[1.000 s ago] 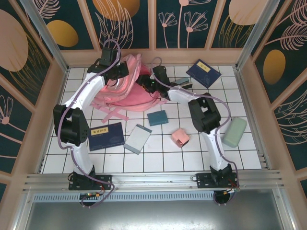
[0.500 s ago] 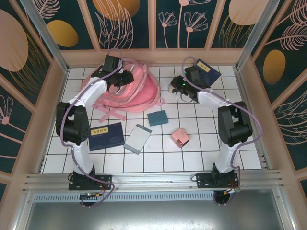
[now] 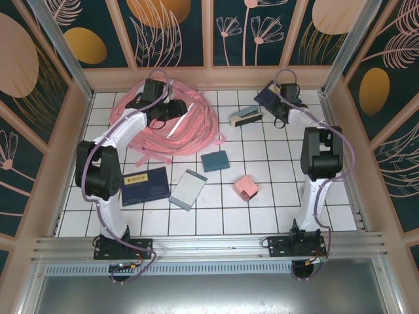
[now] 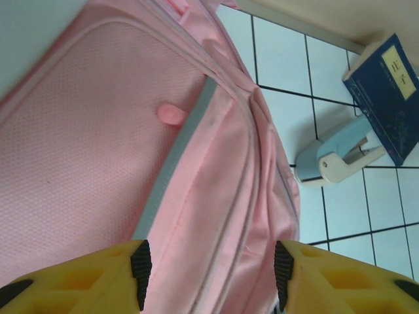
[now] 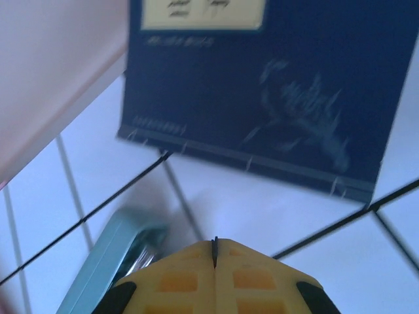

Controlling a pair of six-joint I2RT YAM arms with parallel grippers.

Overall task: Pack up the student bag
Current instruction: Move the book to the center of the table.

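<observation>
Over the last sec the right arm left the student bag (image 3: 163, 124) & swung to the far right corner. The right tool (image 5: 215, 243) was closed on nothing, low over the table (image 3: 275, 203), next to a dark-blue book (image 3: 273, 98). The left tool (image 4: 209, 278) had opened, fingers apart over the bag's front, gripping nothing. The bag, bunched up a sec before, lay flatter & spread at the far left-centre, straps looped round it.

We judged the bag set out but packing not finished: e.g. a teal notebook (image 3: 215, 160) & a small pink box (image 3: 247, 188) lay loose nearer the bases.

Left wrist cam gave detail the top cam didn't: a pink zip tab (image 4: 169, 113). Right wrist cam showed the fingertips pressed together. The top & left wrist cams placed a pale-blue stapler-like thing (image 3: 245, 116) between bag & book.
</observation>
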